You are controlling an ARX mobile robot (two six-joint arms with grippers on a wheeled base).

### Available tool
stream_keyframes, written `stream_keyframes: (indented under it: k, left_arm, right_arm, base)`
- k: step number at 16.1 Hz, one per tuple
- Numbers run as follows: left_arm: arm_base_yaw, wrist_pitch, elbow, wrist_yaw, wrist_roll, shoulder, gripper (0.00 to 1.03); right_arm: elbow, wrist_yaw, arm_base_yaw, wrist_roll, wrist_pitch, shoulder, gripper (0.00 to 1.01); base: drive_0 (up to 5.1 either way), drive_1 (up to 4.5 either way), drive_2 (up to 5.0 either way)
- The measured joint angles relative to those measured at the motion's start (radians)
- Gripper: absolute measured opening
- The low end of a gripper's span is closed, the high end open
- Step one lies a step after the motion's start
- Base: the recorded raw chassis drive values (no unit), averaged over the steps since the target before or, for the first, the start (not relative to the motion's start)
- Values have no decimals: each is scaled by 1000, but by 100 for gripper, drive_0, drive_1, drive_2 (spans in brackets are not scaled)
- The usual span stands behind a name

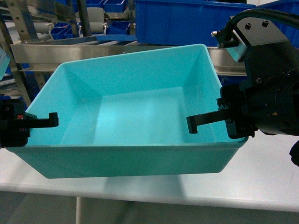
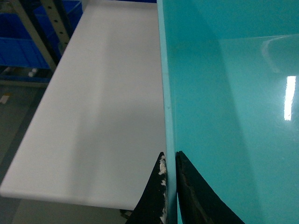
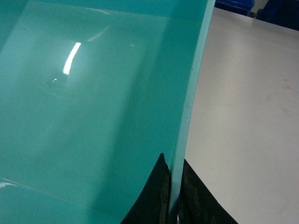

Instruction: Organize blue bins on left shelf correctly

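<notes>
Item: turquoise bin (image 1: 135, 112), empty, held above the white bench (image 1: 261, 182) before the left shelf (image 1: 42, 49). My left gripper (image 2: 169, 186) and right gripper (image 3: 173, 196) each pinch a side wall. Likely light, glossy, slippery; thin walls may flex.

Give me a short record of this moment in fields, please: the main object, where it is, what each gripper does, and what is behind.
main object: turquoise bin, open side up, nothing seen inside
position: over the white table, tilted; contact with the table cannot be told
left gripper: shut on the bin's left wall, one finger inside, one outside
right gripper: shut on the bin's right wall, same pinch
background: metal shelf with dark blue bins
</notes>
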Motion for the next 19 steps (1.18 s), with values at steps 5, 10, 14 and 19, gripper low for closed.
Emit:
stream_keyframes:
  k: [5, 10, 14, 19]
  left_arm:
    - [0, -1, 0, 2, 0, 0, 2]
    - [1, -2, -1, 2, 0, 0, 2]
    - [0, -2, -1, 2, 0, 0, 2]
    - [0, 2, -1, 2, 0, 0, 2]
  right_arm:
    - [0, -1, 0, 0, -3, 0, 3]
    - [0, -1, 0, 0, -5, 0, 3]
    - [0, -1, 0, 0, -5, 0, 3]
    - [0, 0, 0, -1, 0, 0, 3]
  base:
    - [-484, 318, 157]
    - [-416, 445, -13]
    - [-398, 457, -69]
    - [-481, 368, 84]
